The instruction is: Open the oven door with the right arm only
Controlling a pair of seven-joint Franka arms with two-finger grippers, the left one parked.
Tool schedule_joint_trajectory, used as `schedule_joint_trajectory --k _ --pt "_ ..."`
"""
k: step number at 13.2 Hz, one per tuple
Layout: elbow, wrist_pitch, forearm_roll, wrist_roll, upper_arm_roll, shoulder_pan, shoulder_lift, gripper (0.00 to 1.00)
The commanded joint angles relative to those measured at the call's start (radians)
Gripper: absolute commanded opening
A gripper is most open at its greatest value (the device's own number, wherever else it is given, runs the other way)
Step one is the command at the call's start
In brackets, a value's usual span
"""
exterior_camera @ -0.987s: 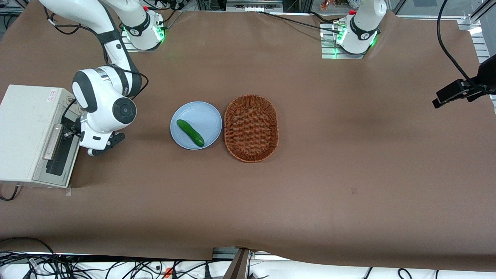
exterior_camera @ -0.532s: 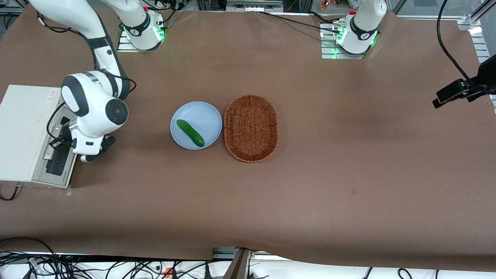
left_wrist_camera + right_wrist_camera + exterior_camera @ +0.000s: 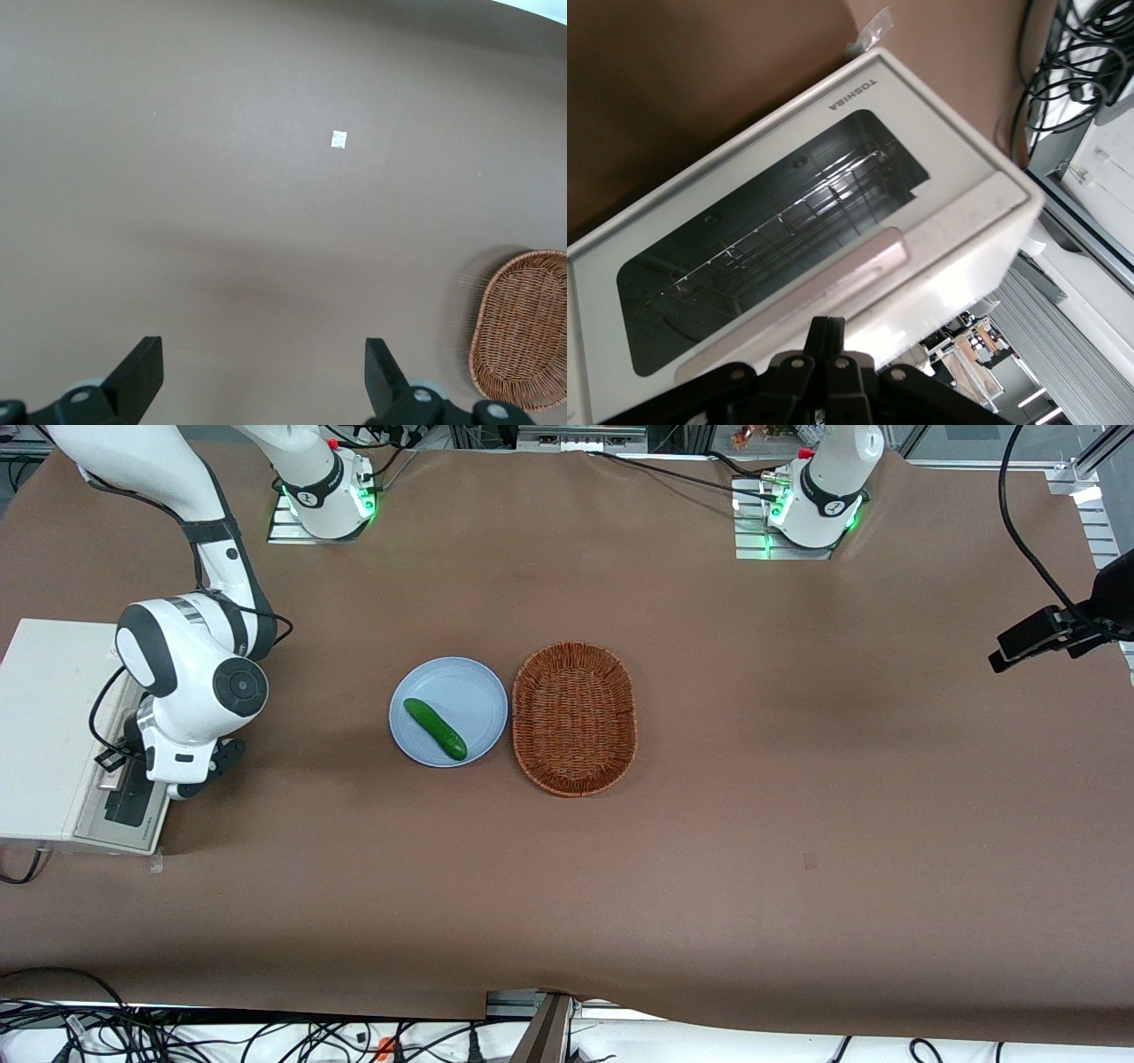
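Note:
The cream-white toaster oven (image 3: pixel 44 726) stands at the working arm's end of the table. Its oven door (image 3: pixel 133 802) faces the plate and looks flush with the oven's front. In the right wrist view the oven door (image 3: pixel 771 221) shows a dark glass window with a wire rack inside, and the silver bar handle (image 3: pixel 806 297) runs along its upper edge. The right arm (image 3: pixel 190 677) leans over the oven's front and hides most of the handle in the front view. My gripper (image 3: pixel 829 332) is shut, fingertips pressed together, empty, just above the handle. In the front view the gripper (image 3: pixel 112 758) sits over the door's top edge.
A blue plate (image 3: pixel 465 691) holding a green cucumber (image 3: pixel 434 728) lies beside a wicker basket (image 3: pixel 574 717) mid-table; that basket (image 3: pixel 523 328) also shows in the left wrist view. Cables (image 3: pixel 1072 53) hang past the table edge by the oven.
The right arm's wrist has swung sideways from beside the oven to over the door's handle edge. Oven, plate and basket have not moved.

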Motion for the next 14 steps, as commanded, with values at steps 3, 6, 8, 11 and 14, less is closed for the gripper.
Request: schedule_joint_trajectory --k 3,6,8,11,14 --pt "-0.059 0.030 -0.019 -0.018 -0.015 -0.011 -0.031 0.00" --pt "-0.062 0.021 -0.018 -0.053 -0.015 -0.011 -0.043 0.00" --pt "-0.062 0.019 -0.016 -0.075 -0.016 -0.011 -0.054 0.00" --pt "-0.067 0.019 -0.012 -0.096 -0.027 -0.011 -0.068 0.00" --pt "-0.062 0.025 -0.009 -0.083 -0.027 -0.011 -0.051 0.00"
